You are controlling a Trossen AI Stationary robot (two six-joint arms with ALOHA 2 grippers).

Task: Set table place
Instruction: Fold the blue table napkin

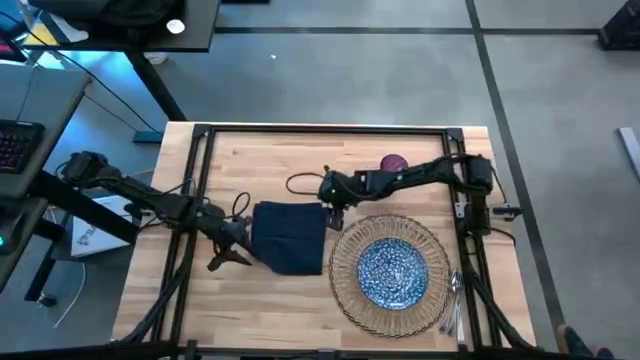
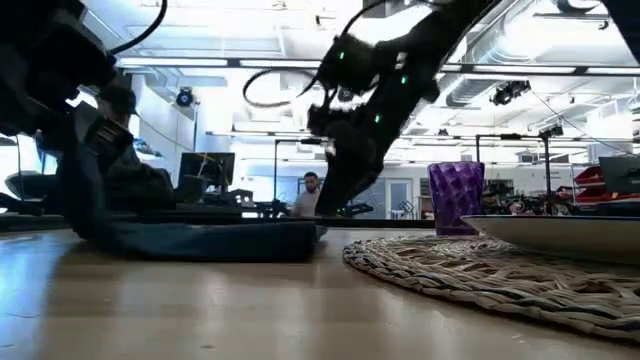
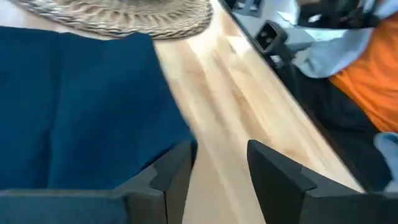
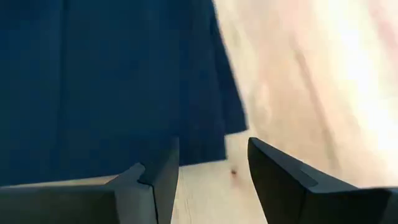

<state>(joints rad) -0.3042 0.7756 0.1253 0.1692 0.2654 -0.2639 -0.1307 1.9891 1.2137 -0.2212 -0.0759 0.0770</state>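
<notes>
The dark navy napkin (image 1: 290,236) lies on the table (image 1: 250,160) with its near left corner raised, left of the round wicker mat (image 1: 345,285) that carries the blue-white speckled plate (image 1: 393,270). The purple cup (image 1: 393,162) stands behind the mat. Silver cutlery (image 1: 452,296) lies at the mat's right rim. My left gripper (image 1: 232,248) is open at the napkin's left edge, with bare wood between its fingers (image 3: 177,177). My right gripper (image 1: 335,214) is open just off the napkin's far right corner (image 4: 227,124), also over bare wood. My left gripper has one finger (image 3: 177,177) right at the napkin's edge (image 3: 180,134); whether it touches the cloth, I cannot tell. My right gripper touches nothing.
Black frame rails (image 1: 200,150) run along the table's left, far and right sides. A black cable loop (image 1: 300,183) hangs by the right arm's wrist. Bare wood (image 1: 240,310) lies near the front edge, left of the mat. In the low view a person (image 2: 312,190) sits far behind the table.
</notes>
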